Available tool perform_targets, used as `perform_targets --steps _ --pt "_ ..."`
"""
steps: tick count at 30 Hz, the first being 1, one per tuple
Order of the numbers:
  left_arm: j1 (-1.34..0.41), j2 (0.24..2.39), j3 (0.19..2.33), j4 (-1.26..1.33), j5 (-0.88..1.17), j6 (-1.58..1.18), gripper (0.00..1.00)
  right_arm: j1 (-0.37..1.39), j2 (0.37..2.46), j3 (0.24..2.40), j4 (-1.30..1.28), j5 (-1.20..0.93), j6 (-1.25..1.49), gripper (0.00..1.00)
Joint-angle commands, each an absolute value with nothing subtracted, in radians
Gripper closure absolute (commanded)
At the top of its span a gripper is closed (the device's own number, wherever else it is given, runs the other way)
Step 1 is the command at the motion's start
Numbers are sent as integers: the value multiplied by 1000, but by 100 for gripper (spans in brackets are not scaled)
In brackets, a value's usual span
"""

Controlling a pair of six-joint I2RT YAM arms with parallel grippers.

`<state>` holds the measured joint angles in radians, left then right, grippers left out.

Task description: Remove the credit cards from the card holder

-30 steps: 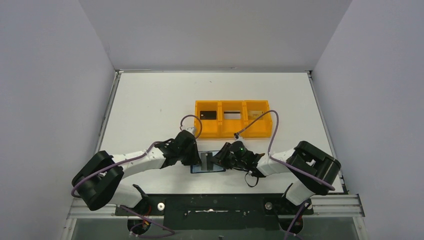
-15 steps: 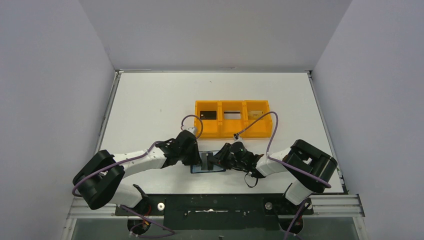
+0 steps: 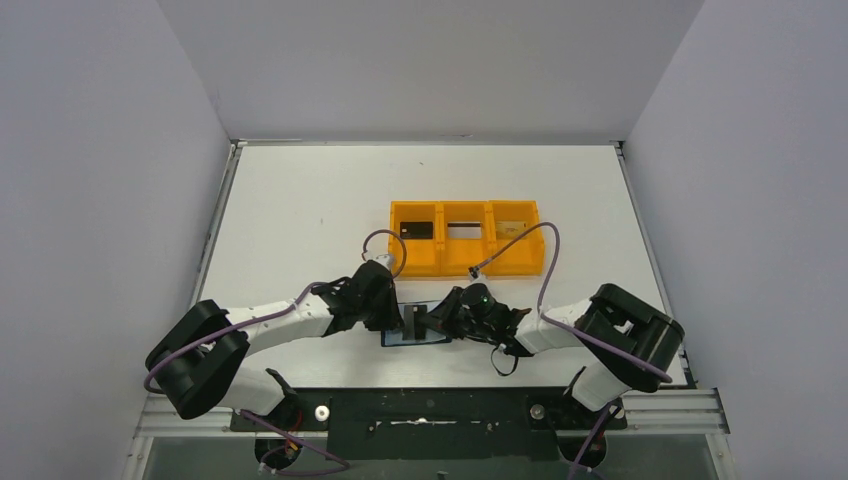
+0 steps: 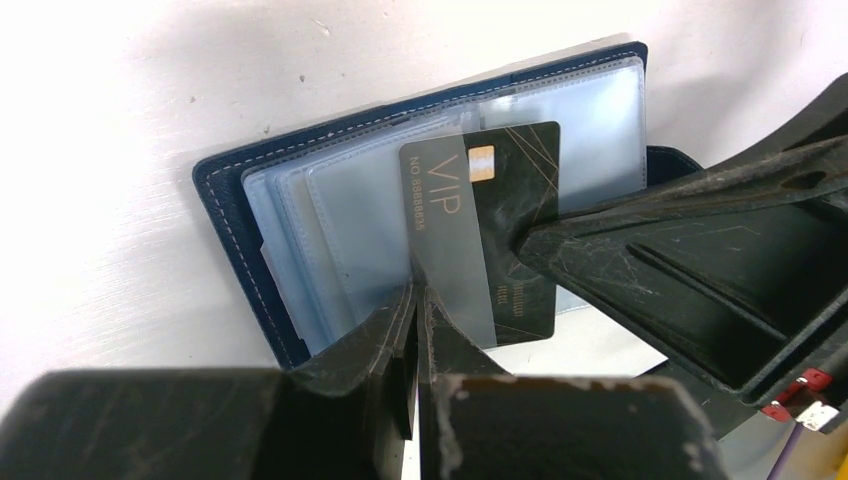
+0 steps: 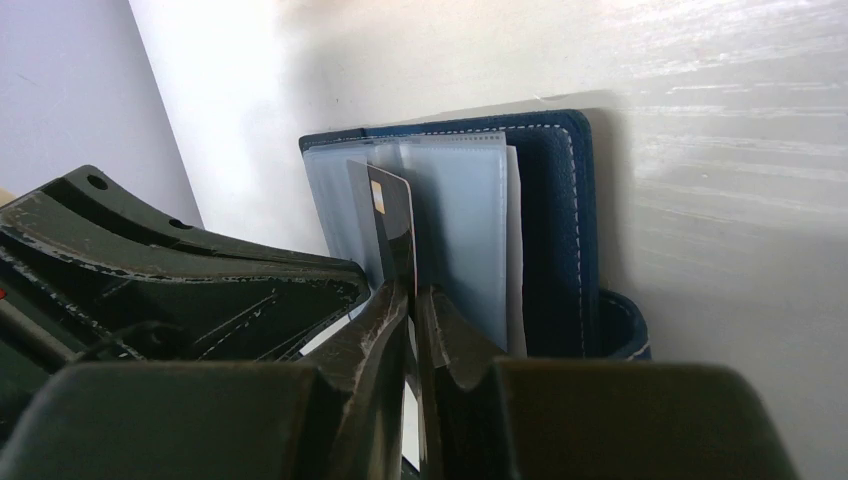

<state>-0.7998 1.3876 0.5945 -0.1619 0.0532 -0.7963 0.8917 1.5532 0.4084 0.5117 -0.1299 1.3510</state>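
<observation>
The card holder [image 4: 230,200] lies open on the worktop [image 3: 300,200]. Left claw [image 4: 415,300] is clamped on a clear sleeve [image 4: 445,240]. Right claw [image 5: 412,300] grips the black card [image 4: 520,190], marked "VIP", partly sleeved.

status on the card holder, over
Left jaws shut on clear plastic sleeve. Right jaws shut on black VIP credit card, partly inside open navy blue card holder. Nothing in the way.

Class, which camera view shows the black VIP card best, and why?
Left wrist: the black VIP card faces the lens, its lettering and chip legible, partly behind a clear sleeve. The right wrist view sees it nearly edge-on; the top external view shows only a dark sliver.
</observation>
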Motion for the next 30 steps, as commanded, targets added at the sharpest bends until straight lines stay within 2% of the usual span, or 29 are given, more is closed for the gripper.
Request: perform_targets --steps 1,7,12,24,30 --pt "-807 1407 581 -302 -31 -769 98 894 1491 416 408 -61 1317 98" --pt "-807 1362 574 -314 -67 -782 96 886 1401 420 297 -13 1295 100" --pt "-806 1322 575 -313 -92 -802 86 886 1315 425 237 21 1274 100" --pt "-799 1142 623 -381 -162 -804 54 891 1214 398 290 46 1232 100" --pt "-729 1073 639 -464 -208 -775 39 905 1205 406 321 52 1201 100"
